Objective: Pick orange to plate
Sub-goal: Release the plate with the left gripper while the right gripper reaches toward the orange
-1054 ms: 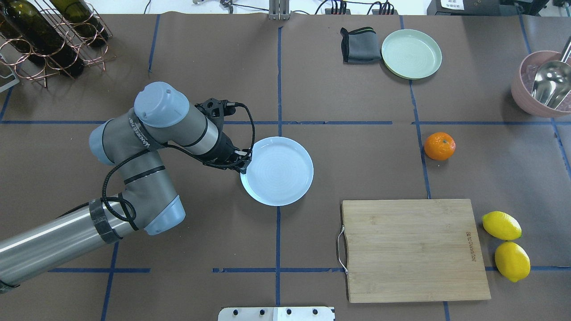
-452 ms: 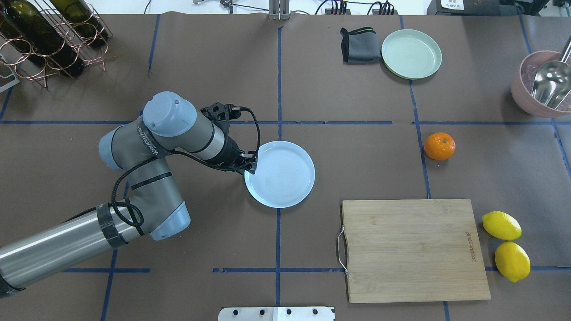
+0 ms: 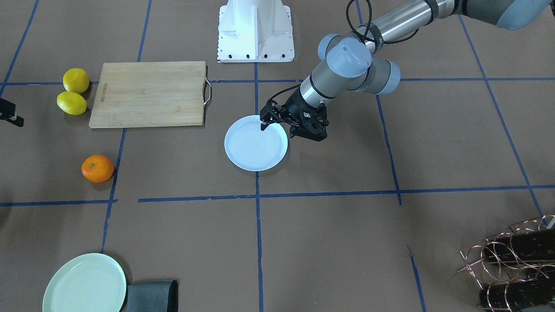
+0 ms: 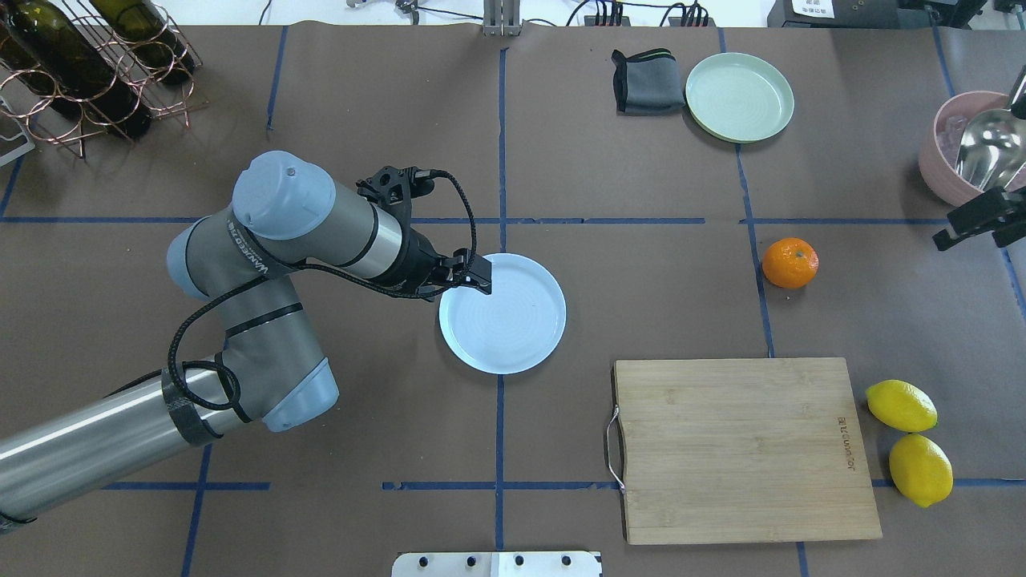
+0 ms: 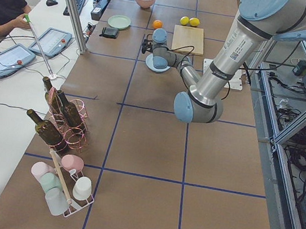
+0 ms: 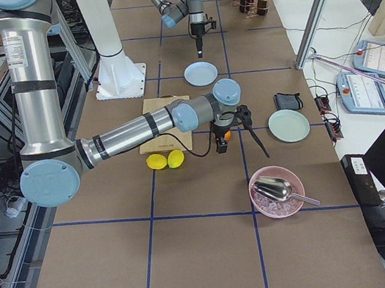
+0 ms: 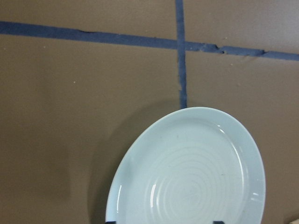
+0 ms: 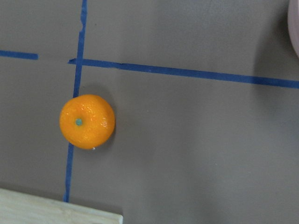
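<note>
Orange — well apart from plate

Cutting board engraving, left arm lettering, unreadable

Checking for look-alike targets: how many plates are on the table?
2. The bluish-white plate sits mid-table beside the left gripper. The mint-green plate lies on the side far from the robot, next to the folded grey cloth. None appears hidden.
</note>
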Controlling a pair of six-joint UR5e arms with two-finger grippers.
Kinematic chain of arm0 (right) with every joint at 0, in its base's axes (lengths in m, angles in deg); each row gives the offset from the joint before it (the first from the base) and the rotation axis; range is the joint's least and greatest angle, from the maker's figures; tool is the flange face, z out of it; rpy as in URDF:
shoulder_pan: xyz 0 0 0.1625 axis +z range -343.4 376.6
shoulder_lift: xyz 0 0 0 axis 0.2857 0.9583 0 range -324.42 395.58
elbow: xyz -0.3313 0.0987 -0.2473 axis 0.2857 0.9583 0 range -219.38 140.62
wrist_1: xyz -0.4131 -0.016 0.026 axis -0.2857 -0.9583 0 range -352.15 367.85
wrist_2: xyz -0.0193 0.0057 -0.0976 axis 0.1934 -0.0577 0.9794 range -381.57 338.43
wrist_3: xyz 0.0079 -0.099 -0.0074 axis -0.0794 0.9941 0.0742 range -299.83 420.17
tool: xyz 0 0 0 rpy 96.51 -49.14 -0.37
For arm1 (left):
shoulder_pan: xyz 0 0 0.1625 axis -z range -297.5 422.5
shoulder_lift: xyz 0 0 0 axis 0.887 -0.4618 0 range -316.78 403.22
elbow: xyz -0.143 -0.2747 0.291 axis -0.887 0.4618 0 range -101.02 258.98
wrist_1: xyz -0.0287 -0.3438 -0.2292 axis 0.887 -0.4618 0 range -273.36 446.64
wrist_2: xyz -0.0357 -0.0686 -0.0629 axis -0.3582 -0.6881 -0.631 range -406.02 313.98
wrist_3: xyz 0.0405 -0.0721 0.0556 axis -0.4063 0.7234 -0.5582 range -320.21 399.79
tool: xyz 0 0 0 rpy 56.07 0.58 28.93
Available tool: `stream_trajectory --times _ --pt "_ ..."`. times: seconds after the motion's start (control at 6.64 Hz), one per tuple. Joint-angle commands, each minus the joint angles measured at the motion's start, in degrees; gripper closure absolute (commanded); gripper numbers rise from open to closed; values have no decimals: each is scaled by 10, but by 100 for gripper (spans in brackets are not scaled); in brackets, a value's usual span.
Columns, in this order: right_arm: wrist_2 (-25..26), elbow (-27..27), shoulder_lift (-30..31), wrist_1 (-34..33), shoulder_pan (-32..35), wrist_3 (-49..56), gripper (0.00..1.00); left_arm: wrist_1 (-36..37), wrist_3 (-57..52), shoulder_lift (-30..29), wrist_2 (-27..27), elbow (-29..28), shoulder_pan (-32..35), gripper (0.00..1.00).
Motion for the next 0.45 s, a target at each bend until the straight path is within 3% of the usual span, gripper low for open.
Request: stream_trajectory --times 0.0,0.3 --pt "118 5 -2 146 -112 -248 0 -2 19 1 1 8 0 5" --pt "185 24 -20 176 -169 -283 0 -1 19 3 9 7 0 5"
